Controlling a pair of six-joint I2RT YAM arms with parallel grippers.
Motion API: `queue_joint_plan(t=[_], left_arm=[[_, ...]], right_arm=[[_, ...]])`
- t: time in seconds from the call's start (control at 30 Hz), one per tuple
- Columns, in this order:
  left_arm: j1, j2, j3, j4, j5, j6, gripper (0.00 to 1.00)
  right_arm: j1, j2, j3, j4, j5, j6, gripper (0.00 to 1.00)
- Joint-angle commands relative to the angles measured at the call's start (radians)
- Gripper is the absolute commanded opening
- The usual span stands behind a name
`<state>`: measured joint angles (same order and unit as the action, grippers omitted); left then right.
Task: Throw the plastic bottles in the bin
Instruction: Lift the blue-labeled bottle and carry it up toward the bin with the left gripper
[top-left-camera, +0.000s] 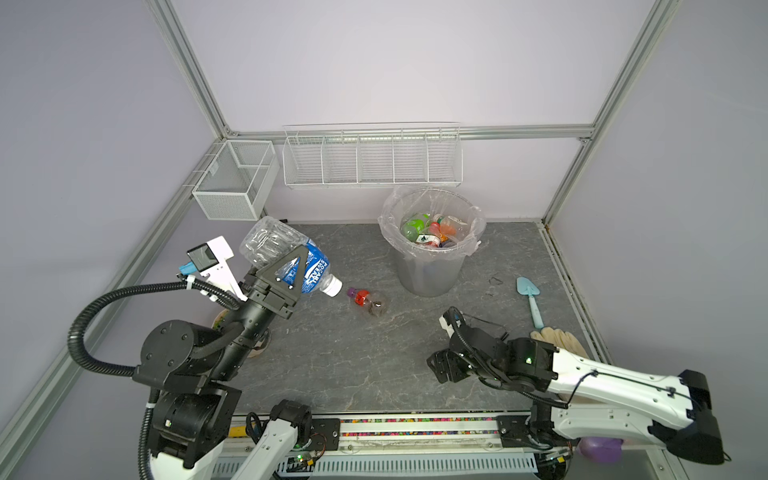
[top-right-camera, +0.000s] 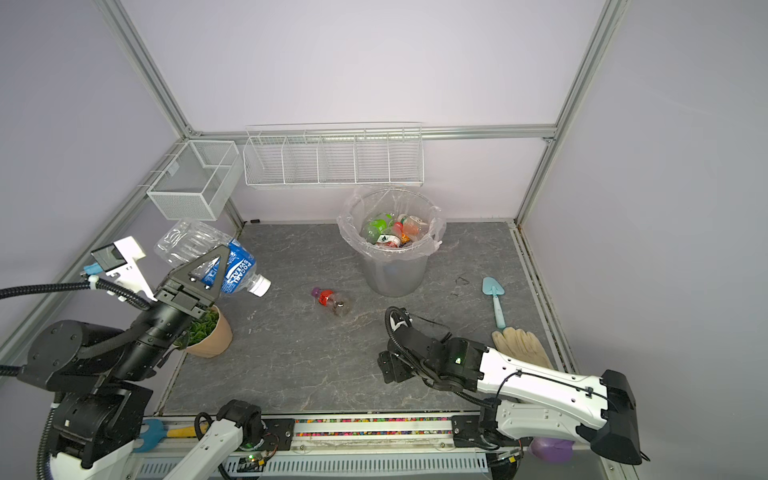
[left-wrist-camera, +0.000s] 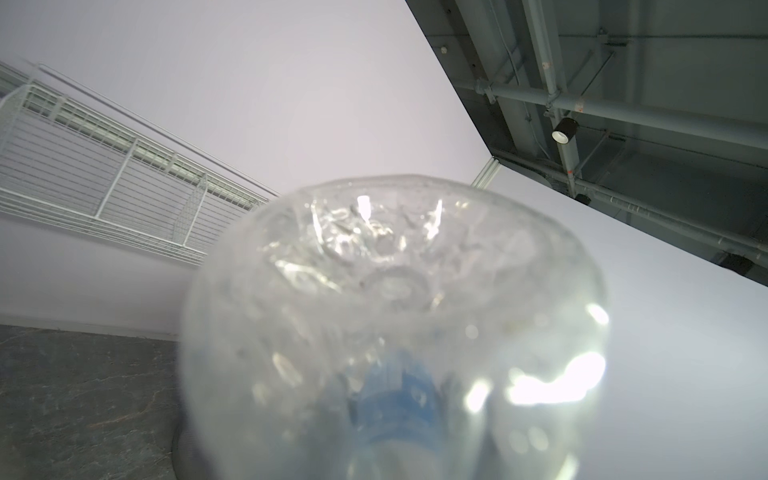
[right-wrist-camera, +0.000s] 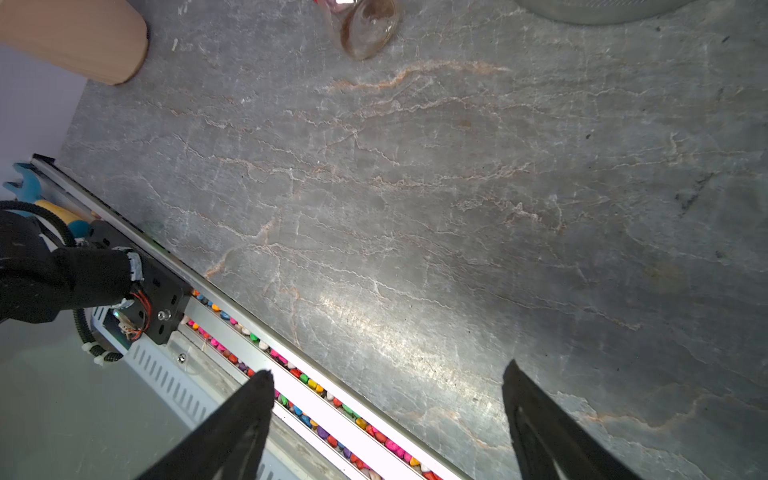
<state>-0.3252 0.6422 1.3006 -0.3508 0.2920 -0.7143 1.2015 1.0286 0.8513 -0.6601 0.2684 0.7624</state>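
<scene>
Now in the left gripper (top-left-camera: 293, 264): a large clear bottle (top-left-camera: 268, 241) with a blue label, clamped across its middle, lifted above the table, cap pointing down toward the bin, wide base up.
Right gripper (right-wrist-camera: 386, 370): jaws wide apart, nothing between them, low over the near part of the table (right-wrist-camera: 457, 187).
Bin (top-left-camera: 428, 274): at the back of the table, well apart from the held bottle; several other bottles (top-left-camera: 432, 230) already lie inside, piled rather high.
Small bottle (top-left-camera: 368, 300): on its side on the table, between the held bottle and the bin, not yet picked.
Step, as I judge: carry the large bottle over the rim and let it go.
Risk one: the thin plastic may buckle and slip from the grip during the swing.
Risk two: the long bottle can strike the rim or catch the clear liner (top-left-camera: 390, 216) and tip the bin.
Risk three: the wire shelf (top-left-camera: 372, 166) hangs on the wall above the bin, so a high approach can hit it.
Risk four: if released too early, it falls on the small bottle.
</scene>
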Motion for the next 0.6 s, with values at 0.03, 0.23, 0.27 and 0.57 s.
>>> queue_joint_plan(t=[0.03, 0.23, 0.27, 0.57], left_arm=[[0.005, 0.057, 0.095, 0.061, 0.065, 0.051, 0.00], [0.005, 0.216, 0.252, 0.066, 0.080, 0.095, 0.00], [0.005, 0.244, 0.275, 0.072, 0.085, 0.096, 0.00], [-0.149, 0.505, 0.425, 0.095, -0.054, 0.235, 0.00]], right_arm=[[0.007, -0.070, -0.034, -0.031, 0.058, 0.032, 0.88], [0.007, -0.152, -0.067, -0.085, 0.098, 0.056, 0.88], [0.007, -0.168, -0.071, -0.099, 0.104, 0.062, 0.88], [0.008, -0.285, -0.100, -0.150, 0.150, 0.096, 0.88]])
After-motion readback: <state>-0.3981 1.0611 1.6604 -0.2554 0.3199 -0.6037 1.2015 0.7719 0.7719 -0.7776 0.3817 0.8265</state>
